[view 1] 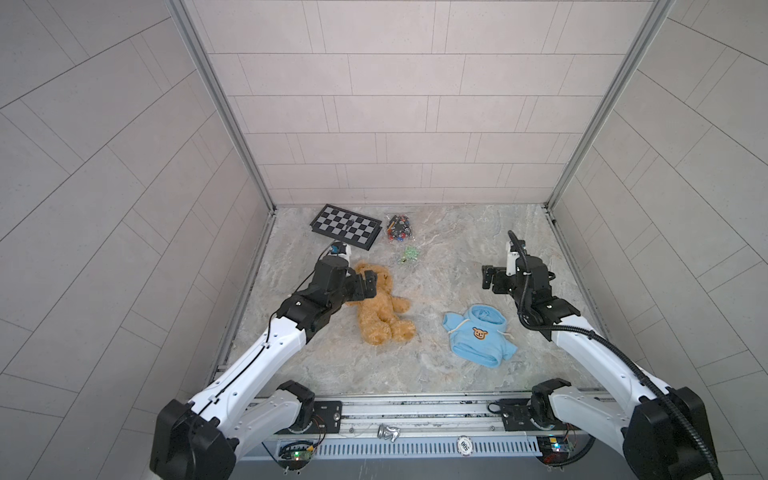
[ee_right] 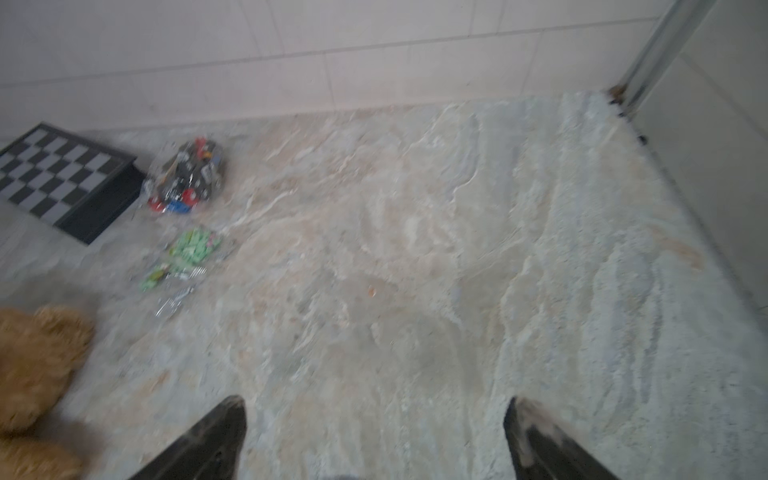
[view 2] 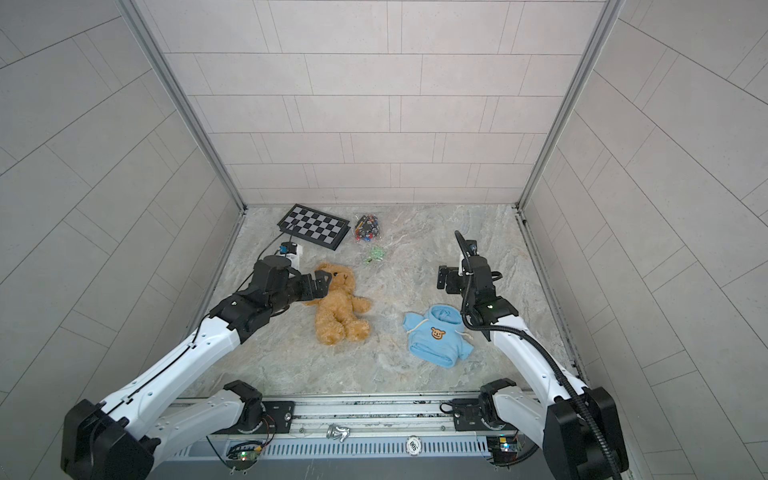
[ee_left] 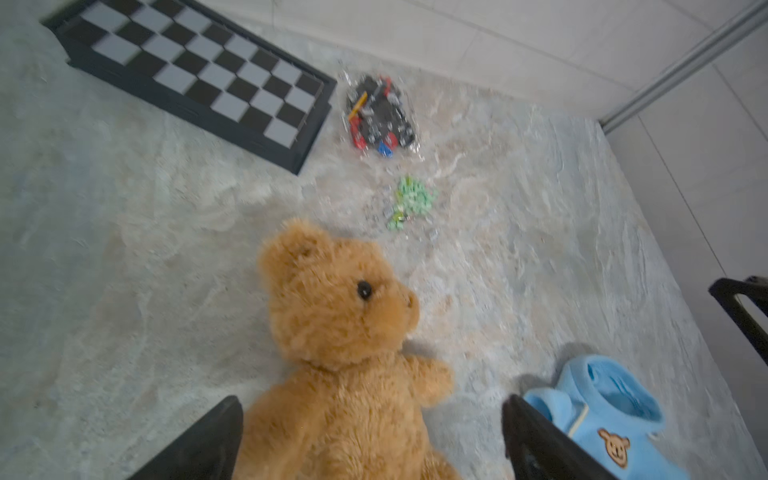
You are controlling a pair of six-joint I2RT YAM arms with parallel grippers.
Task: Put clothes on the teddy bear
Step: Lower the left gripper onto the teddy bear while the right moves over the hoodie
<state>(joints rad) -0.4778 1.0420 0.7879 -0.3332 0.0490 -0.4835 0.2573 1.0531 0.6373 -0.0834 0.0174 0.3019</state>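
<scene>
Left end effector [view 1: 369, 286]: jaws spread wide, nothing held, poised over the head and chest of the teddy bear [view 1: 380, 318]; in the wrist view one finger [ee_left: 203, 444] just beside the bear's flank, the other well off toward the hoodie [view 1: 478, 336]; contact with the fur impossible to judge. Right end effector [view 1: 487, 279]: equally wide, empty, raised above bare bench [view 1: 449, 257] behind the hoodie, apart from bear and hoodie alike.

Likely trouble from here: closing on loose fur alone and losing the bear on the lift, thanks to soft pile and squashy stuffing; pressing down too far and skidding the bear sideways across the smooth-looking, stone-patterned bench; catching an arm or ear rather than the body, leaving the bear dangling crooked and hard to thread into a small neck opening; stubby arms snagging inside narrow sleeves; both arms crowding one spot during the hand-over of the hoodie. Chessboard [view 1: 345, 226], bag of small parts [view 1: 400, 227] and green scraps [view 1: 409, 254] at the back: near enough to the bear's head to get knocked by a careless sweep.

Teddy bear: golden-brown, fluffy, flat on its back left of the middle of the bench; head toward the back wall, face turned toward the hoodie's side, one black bead eye and the snout showing; legs toward the robot's base; undressed.
</scene>
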